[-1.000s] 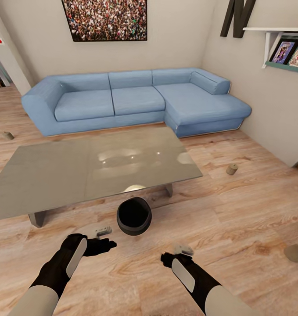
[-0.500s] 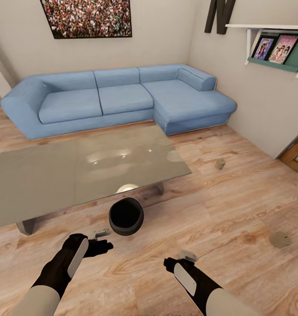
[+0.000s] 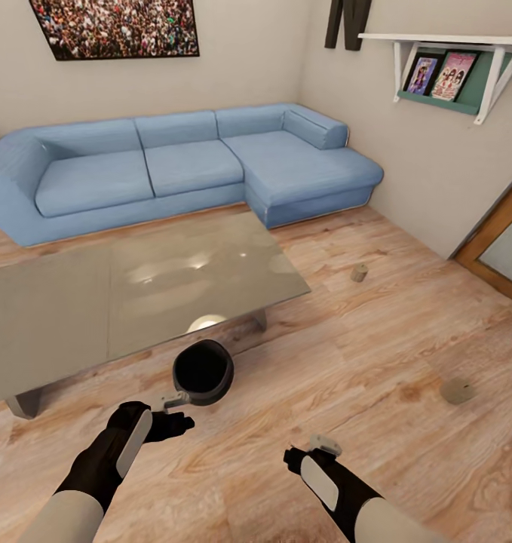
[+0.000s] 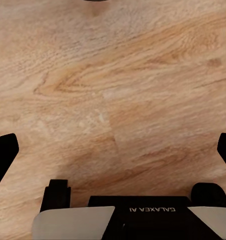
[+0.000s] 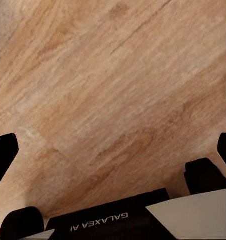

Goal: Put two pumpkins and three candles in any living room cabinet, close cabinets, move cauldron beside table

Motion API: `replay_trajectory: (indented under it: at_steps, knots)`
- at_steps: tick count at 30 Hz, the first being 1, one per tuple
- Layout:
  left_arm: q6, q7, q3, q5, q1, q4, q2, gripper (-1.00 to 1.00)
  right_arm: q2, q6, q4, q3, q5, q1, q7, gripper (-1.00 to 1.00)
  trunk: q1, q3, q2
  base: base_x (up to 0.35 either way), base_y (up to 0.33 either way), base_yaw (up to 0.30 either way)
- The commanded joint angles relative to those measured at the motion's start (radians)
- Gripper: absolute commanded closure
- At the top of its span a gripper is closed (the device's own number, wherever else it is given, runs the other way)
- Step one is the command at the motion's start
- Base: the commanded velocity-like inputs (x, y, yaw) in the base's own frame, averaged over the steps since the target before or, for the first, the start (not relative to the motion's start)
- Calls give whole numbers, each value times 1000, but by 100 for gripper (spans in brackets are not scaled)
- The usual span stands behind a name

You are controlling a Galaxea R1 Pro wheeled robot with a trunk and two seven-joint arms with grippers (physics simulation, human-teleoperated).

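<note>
So over on the left there's the long blue L-shaped fabric sofa [image 3: 173,162] against the wall, and in front of it the low grey glossy worktop [image 3: 97,294]. The matte black round-bellied cauldron [image 3: 203,372] sits on the light wooden plank floor [image 3: 346,354] just beside the worktop's near edge, mouth tipped toward the camera. The left tool [image 3: 182,411] hangs right next to the cauldron's rim, fingers spread wide with nothing between them in the wrist view [image 4: 113,150]. The right tool [image 3: 316,445] hovers over bare floor, also spread and empty [image 5: 113,145]. Further right, one stubby tan candle [image 3: 359,273] stands on the floor near the sofa's corner, and a second tan candle [image 3: 457,391] lies nearer the wooden door frame [image 3: 497,241]. There's a white wall shelf [image 3: 452,56] up top.
</note>
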Motion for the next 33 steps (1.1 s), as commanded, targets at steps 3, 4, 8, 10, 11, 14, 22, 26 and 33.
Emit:
replay_trajectory:
  at_steps: [3, 4, 8, 10, 11, 14, 22, 26, 33]
  knots:
    - [3, 6, -3, 8, 0, -2, 1, -100, -1, 4, 9, 7, -9, -1, -7, -100, 0, -5, 0, 0, 0, -173]
    - [3, 6, -3, 8, 0, -2, 1, -100, -1, 4, 11, 7, -9, -1, -7, -100, 0, -6, 0, 0, 0, -173]
    - [3, 6, -3, 8, 0, -2, -1, -100, -1, 4, 14, 7, -10, -1, -7, -100, -12, -2, 21, 0, 0, -173]
    - [3, 6, -17, 7, 0, -1, -11, -100, -1, 4, 14, 7, -10, -1, -7, -100, -19, 2, 35, 0, 0, -173]
    - [2, 6, -22, 6, 0, -1, -13, -100, -1, 4, 14, 7, -10, -1, -7, -100, -23, 3, 42, 0, 0, -173]
    - [2, 7, -65, 4, 0, 0, -17, -100, -1, 4, 14, 7, -10, -1, -7, -100, -35, 9, 63, 0, 0, -173]
    - [2, 8, -98, 5, 0, 7, -19, -100, -1, 4, 16, 7, -11, -1, -9, -100, -65, 23, 119, 0, 0, -173]
    - [1, 9, -101, 6, 0, 12, -19, -100, -1, 4, 22, 7, -12, -1, -9, -100, -81, 30, 147, 0, 0, -173]
    - [0, 11, -104, 5, 0, 13, -20, -100, 1, 3, 50, 6, -12, -1, -9, -100, -81, 21, 147, 0, 0, -173]
